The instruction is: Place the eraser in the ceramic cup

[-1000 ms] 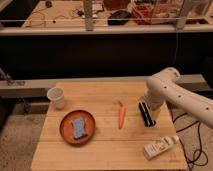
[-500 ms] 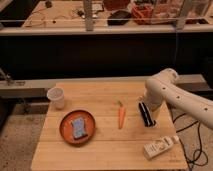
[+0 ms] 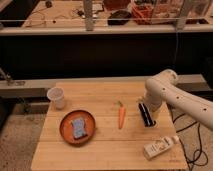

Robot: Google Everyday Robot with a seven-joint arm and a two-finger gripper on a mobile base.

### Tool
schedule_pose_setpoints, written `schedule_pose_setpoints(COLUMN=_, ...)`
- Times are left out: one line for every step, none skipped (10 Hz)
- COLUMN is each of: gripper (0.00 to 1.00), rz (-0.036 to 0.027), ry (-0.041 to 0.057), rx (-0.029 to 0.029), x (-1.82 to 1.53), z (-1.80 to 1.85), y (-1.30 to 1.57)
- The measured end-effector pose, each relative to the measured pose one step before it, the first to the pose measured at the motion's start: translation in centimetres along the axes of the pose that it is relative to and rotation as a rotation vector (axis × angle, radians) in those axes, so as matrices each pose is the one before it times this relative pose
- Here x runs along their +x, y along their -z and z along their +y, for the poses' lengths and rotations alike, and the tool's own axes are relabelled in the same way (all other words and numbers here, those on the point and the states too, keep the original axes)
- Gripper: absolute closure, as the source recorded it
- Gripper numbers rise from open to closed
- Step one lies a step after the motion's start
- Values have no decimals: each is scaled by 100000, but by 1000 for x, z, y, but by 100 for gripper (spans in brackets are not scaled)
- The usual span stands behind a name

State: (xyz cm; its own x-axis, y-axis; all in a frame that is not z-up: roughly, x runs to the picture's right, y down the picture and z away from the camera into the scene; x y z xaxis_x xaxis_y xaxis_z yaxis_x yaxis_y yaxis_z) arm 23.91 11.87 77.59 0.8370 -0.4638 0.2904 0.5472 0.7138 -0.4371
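The eraser (image 3: 146, 115) is a small black block with a lengthwise groove. It lies on the wooden table (image 3: 107, 155) right of the middle, just right of the carrot (image 3: 121, 116). The ceramic cup (image 3: 56, 97) is whitish and tapered and stands upright near the table's far left corner. My white arm (image 3: 172, 97) reaches in from the right and bends down. My gripper (image 3: 148, 106) is at the arm's end, right over the far end of the eraser. I cannot tell whether it touches the eraser.
A round orange plate (image 3: 67, 135) with a blue sponge (image 3: 78, 128) on it sits front left, below the cup. A white bottle (image 3: 159, 147) lies on its side at the front right. A dark shelf and rail run behind the table.
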Motion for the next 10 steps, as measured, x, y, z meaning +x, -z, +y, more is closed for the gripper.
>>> schedule_pose_setpoints(gripper=20, rz=-277, ry=2781, rx=-75, x=142, z=13, y=-204)
schedule_pose_setpoints(gripper=20, rz=-45, ry=941, rx=-79, x=19, z=5, y=-34)
schedule_pose_setpoints(gripper=20, rz=-216, ry=2111, rx=-193, x=60, z=-6, y=-142)
schedule_pose_setpoints(gripper=20, rz=-93, ry=2397, rx=-71, x=180, z=8, y=-98)
schedule_pose_setpoints(gripper=20, rz=-171, ry=1587, rx=-113, x=143, z=10, y=-112)
schedule_pose_setpoints(gripper=20, rz=-170, ry=2216, rx=-190, x=161, z=-23, y=-161)
schedule_pose_setpoints(gripper=20, rz=-230, ry=1763, rx=-160, x=141, z=-9, y=-182)
schedule_pose_setpoints(gripper=20, rz=-127, ry=1717, rx=-240, x=102, z=17, y=-194)
schedule_pose_setpoints(gripper=20, rz=-48, ry=1381, rx=-95, x=100, z=43, y=-39)
schedule_pose_setpoints(gripper=20, rz=-262, ry=1733, rx=-221, x=152, z=121, y=-83)
